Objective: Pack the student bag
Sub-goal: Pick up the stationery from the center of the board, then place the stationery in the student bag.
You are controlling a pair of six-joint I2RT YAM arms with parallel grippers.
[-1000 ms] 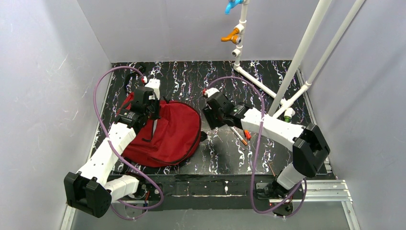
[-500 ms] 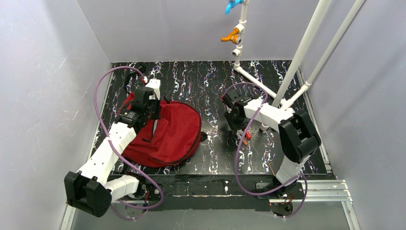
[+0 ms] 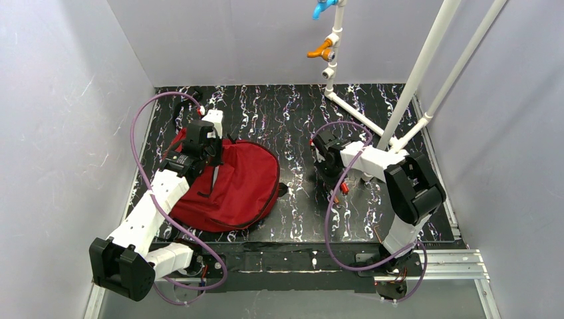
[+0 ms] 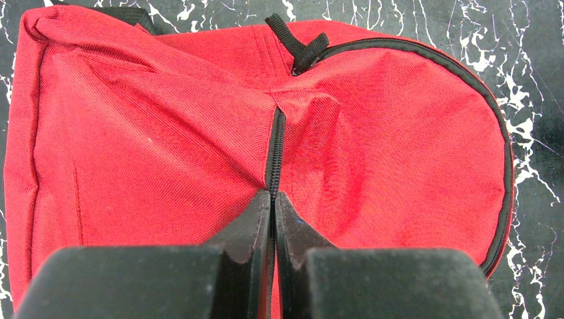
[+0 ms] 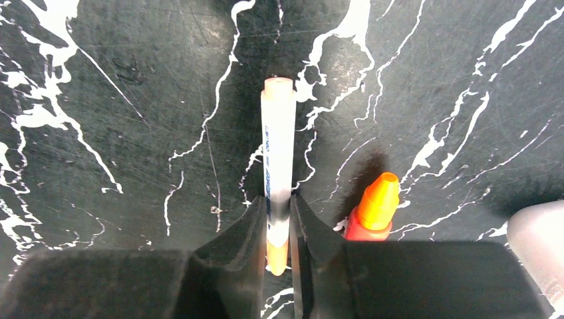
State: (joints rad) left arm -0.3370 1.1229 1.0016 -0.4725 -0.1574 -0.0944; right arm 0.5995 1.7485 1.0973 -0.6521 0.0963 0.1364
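The student bag (image 3: 236, 189), dark red with black trim, lies flat on the left of the marbled black table. My left gripper (image 3: 207, 145) is at its back edge. In the left wrist view the gripper (image 4: 273, 197) is shut on the bag's (image 4: 399, 146) black zip line, pinching the fabric there. My right gripper (image 3: 330, 174) points down at the table's middle. In the right wrist view it (image 5: 278, 207) has its jaws pressed on both sides of a white pen (image 5: 277, 133) with tan ends, lying on the table. An orange-capped marker (image 5: 376, 207) lies just right of it.
A white pipe frame (image 3: 412, 86) with an orange valve (image 3: 320, 48) and a blue valve (image 3: 323, 8) stands at the back right. The orange marker (image 3: 344, 187) lies beside the right gripper. A grey rounded object (image 5: 540, 242) shows at the right wrist view's edge. Walls close in both sides.
The right arm swung away from the bag to the pens at the table's middle, came down, and its jaws narrowed onto the white pen. The left arm and bag stayed still.
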